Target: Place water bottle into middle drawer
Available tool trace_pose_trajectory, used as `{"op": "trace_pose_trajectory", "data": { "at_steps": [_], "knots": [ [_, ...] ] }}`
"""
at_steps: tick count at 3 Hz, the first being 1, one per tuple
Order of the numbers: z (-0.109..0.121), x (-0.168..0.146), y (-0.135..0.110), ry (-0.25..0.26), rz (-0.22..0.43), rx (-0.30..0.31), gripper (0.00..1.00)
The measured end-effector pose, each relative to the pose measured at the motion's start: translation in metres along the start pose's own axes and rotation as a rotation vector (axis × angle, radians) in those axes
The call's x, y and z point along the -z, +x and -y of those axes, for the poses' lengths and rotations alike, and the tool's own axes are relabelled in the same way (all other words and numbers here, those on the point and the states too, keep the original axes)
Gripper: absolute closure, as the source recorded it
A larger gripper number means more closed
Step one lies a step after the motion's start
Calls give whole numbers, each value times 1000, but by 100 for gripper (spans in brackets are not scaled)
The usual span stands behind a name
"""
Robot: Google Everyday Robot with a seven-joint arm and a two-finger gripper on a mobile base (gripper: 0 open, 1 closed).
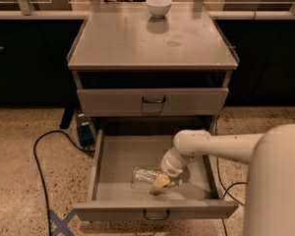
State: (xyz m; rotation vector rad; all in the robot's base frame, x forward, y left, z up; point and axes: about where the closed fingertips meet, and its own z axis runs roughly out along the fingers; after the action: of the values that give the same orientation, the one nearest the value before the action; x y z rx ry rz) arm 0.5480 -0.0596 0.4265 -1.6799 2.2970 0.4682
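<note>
The water bottle (144, 174) is lying on its side on the floor of the middle drawer (95, 167), which is standing pulled well out. The bottle is sitting toward the front, a little right of centre. The gripper (162, 181) is reaching down into the drawer from the right and hanging right at the bottle's right-hand end, touching it or all but. Whether the jaws are pinching the bottle or spread off it, I cannot tell from where I'm standing.

The long axis is running left to right, roughly parallel with the drawer front. The right end is tucked under the gripper, so which end carries the cap I'm not able to say.

Handling-wise, I'm judging this a light thing. It's thin, crinkled clear plastic, so it will likely give and crackle under a squeeze. It's also smooth and round, and lying flat it may roll toward the front wall. The firmer places to hold should be the neck or the label band, gripped across the body, not end to end.

Above, the other drawer (187, 102) is sitting shut, and a white bowl (158, 6) is resting at the back of the cabinet's surface (137, 43).
</note>
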Motion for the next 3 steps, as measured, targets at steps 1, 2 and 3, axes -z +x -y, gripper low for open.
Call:
{"op": "trace_pose_trajectory", "data": {
  "at_steps": [1, 2, 3],
  "knots": [
    [35, -42, 2, 114, -88, -13, 100],
    [66, -64, 1, 202, -133, -90, 100],
    [78, -63, 2, 237, -142, -179, 100]
  ]
}}
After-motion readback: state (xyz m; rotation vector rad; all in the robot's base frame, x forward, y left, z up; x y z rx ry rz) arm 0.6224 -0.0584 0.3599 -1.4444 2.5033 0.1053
